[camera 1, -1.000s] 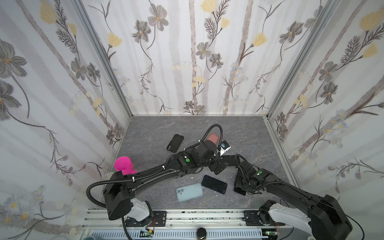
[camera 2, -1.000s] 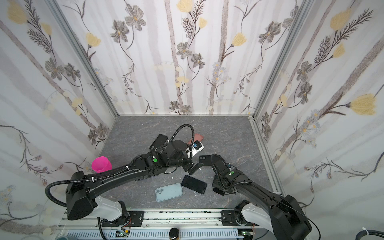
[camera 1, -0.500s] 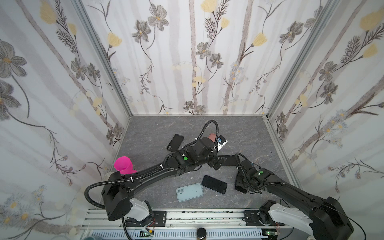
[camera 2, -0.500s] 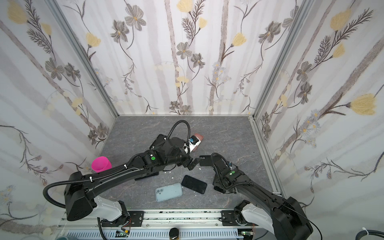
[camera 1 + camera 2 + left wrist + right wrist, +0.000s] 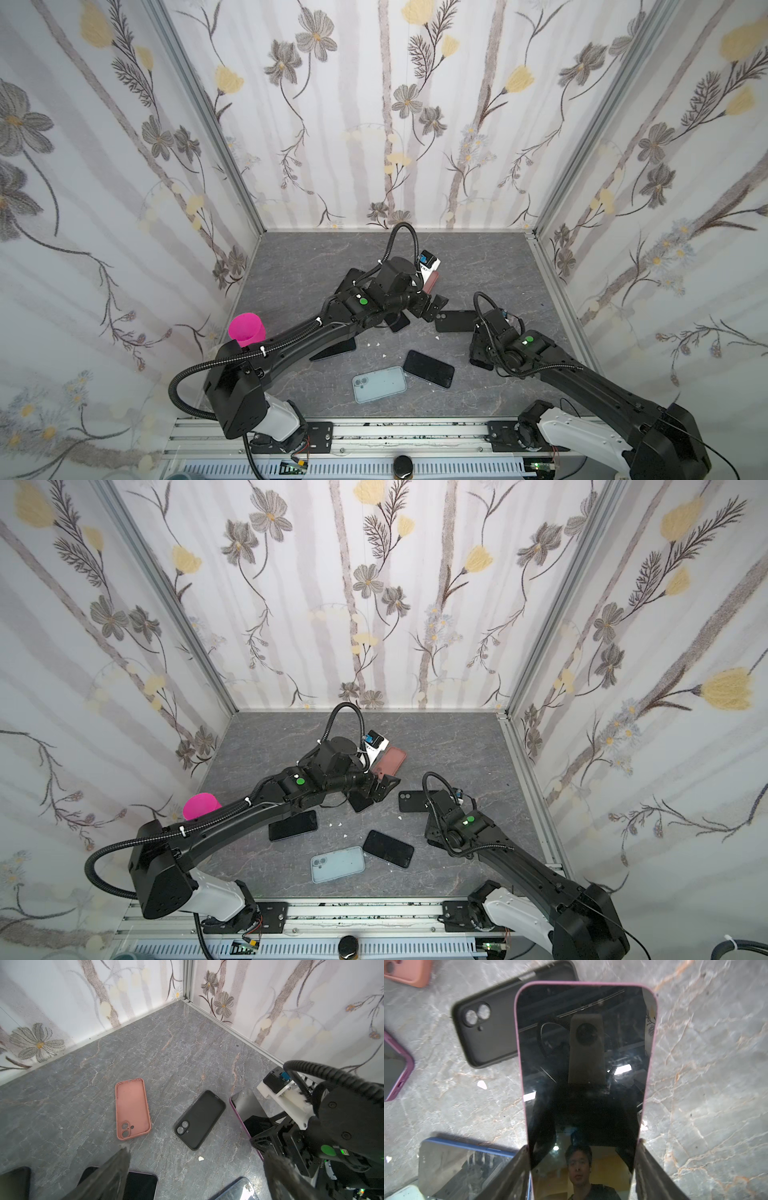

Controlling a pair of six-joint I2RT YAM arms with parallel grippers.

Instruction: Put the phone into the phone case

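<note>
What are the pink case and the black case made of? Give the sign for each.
The pink case looks like soft silicone or rubber, matte: no glare, rounded raised lip. The black case is likely similar: dull even surface, moulded camera holes. Looks alone cannot confirm.

We see magenta cup (image 5: 246, 330) at left edge of grey marble-look tabletop (image 5: 311, 257), close to left wall. Front centre: light-blue slab (image 5: 379, 383) lying flat, back up, camera rings showing; phone or case, we can't tell. Dark phone (image 5: 428, 368) screen-up just beside it, blue-rimmed. Second dark phone (image 5: 293, 825) flat, further left, well apart from those two. Few white crumbs (image 5: 376, 344) scattered on tabletop between them. Floral wallpaper walls (image 5: 374, 124) on three sides. Aluminium rail (image 5: 415, 432) along front edge.
</note>
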